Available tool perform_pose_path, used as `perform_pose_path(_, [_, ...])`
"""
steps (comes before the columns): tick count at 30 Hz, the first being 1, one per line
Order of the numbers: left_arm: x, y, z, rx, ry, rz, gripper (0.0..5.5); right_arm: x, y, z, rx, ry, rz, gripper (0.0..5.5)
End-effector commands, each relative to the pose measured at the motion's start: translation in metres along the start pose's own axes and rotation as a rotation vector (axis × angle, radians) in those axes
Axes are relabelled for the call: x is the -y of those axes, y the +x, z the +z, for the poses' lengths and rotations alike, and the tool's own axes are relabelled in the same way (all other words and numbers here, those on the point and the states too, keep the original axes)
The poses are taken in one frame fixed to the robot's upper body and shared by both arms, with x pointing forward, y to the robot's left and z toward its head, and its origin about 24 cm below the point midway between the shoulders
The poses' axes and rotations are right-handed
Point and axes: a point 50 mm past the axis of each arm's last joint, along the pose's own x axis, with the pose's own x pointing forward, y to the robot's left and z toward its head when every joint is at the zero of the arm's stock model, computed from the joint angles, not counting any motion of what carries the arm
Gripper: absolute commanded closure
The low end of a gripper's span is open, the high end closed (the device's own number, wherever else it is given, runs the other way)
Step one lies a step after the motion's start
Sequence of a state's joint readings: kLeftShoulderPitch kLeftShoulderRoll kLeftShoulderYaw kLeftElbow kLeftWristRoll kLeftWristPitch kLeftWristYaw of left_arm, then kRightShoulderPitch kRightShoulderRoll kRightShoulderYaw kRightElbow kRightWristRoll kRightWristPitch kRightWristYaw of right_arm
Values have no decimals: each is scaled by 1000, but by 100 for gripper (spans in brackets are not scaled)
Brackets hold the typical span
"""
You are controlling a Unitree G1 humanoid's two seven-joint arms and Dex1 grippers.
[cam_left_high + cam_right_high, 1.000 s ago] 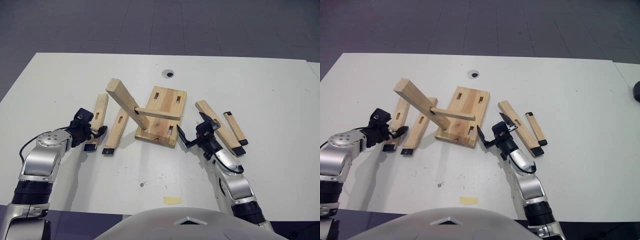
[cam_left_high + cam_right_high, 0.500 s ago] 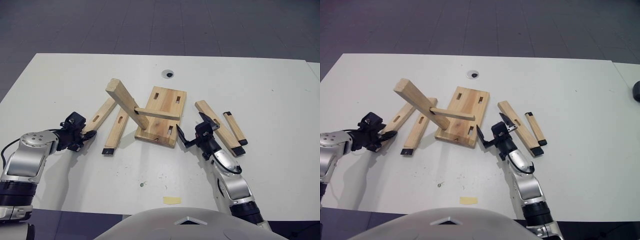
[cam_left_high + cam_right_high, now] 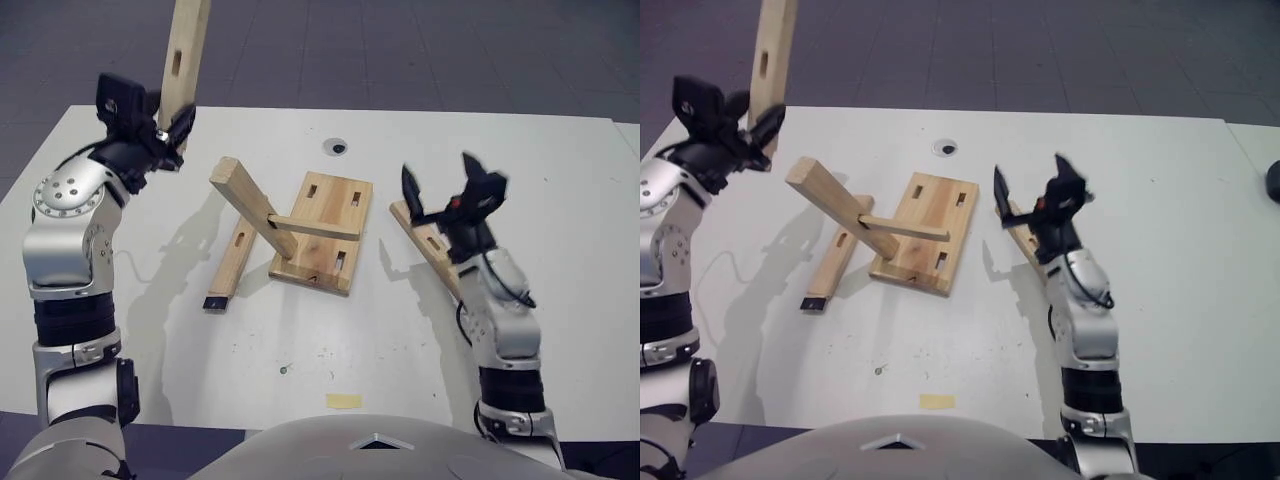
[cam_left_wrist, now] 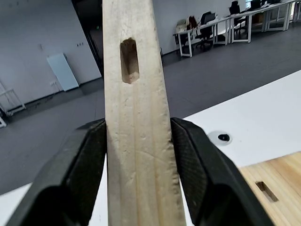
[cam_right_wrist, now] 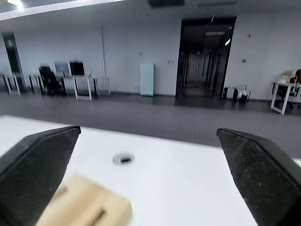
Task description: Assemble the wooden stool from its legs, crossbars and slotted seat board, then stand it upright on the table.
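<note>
- The left arm is raised with a bent elbow; the left gripper [image 3: 165,130] clamps a slotted leg [image 3: 186,50], which stands upright between its fingers.
- The right gripper [image 3: 440,180] hovers with its fingers spread wide, another leg [image 3: 424,240] below them and the seat board [image 3: 322,230] beside them.

Bare, matt, grained wood is noted on the leg [image 4: 131,94] within the left claw [image 4: 137,123], whose black pads [image 4: 195,165] are finely textured. The table [image 3: 570,160] below is seen smooth, white.

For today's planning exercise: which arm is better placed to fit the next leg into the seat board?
Probably left: the left gripper is shut on a raised leg; the right gripper is open, empty.
</note>
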State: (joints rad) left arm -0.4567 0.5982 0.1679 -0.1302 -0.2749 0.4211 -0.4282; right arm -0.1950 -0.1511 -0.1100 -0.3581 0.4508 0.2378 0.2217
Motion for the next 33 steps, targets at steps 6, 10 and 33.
perform_pose_path(6, [79, 16, 0, 167, 127, -314, 336, -35, 26, 53, 108, 680, 376, 10])
perform_pose_path(10, [101, 14, 0, 201, 87, -409, 336, -30, 36, 40, 31, 782, 361, 10])
perform_pose_path(33, [135, 6, -1, 233, 142, -464, 336, -37, 59, 21, -177, 812, 375, 225])
